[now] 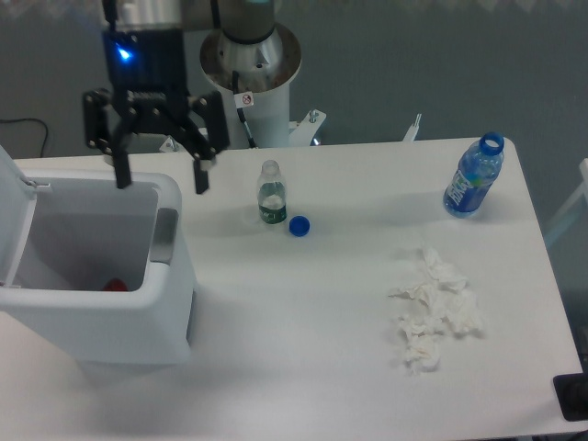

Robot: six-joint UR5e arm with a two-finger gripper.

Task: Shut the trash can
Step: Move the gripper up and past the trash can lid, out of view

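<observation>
1. Lower left of frame: bin (pixel 101 312) open, lid (pixel 13 216) upright at left edge.
2. Upper left: gripper (pixel 158 175) spread wide, empty, above the bin's back rim.
3. Best reached behind the lid, then pushed down rightward toward the grey latch (pixel 163 235).

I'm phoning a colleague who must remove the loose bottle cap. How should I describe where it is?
Start at the big white trash can at the table's left end and look right to the small clear bottle standing uncapped. The bottle cap lies just right of its base: a small round blue disc, the only loose blue piece there.
</observation>
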